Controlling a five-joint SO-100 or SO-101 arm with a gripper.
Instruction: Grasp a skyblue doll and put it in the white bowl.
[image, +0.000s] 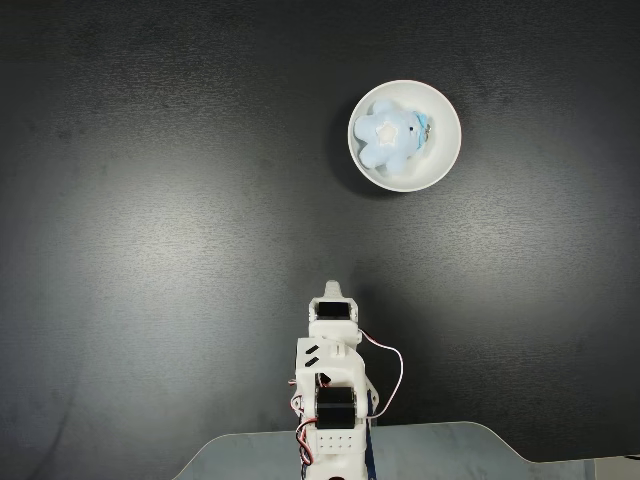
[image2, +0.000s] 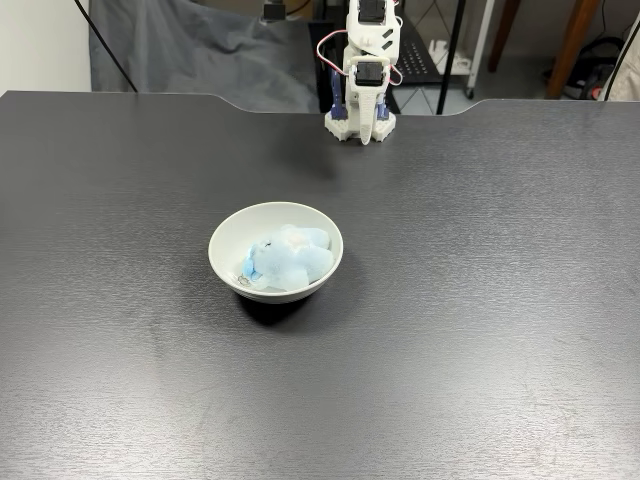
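i log: skyblue doll, fluffy, white star patch facing up, lying inside white bowl; bowl glossy, round, upright on the dark table.

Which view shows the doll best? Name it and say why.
The fixed view from above: the doll shows whole, star patch up, inside the bowl. The other fixed view shows the doll lower, partly behind the bowl's rim.

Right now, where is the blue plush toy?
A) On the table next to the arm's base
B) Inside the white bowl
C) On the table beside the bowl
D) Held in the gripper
B: in both fixed views the blue plush toy lies inside the white bowl, far from the folded arm.
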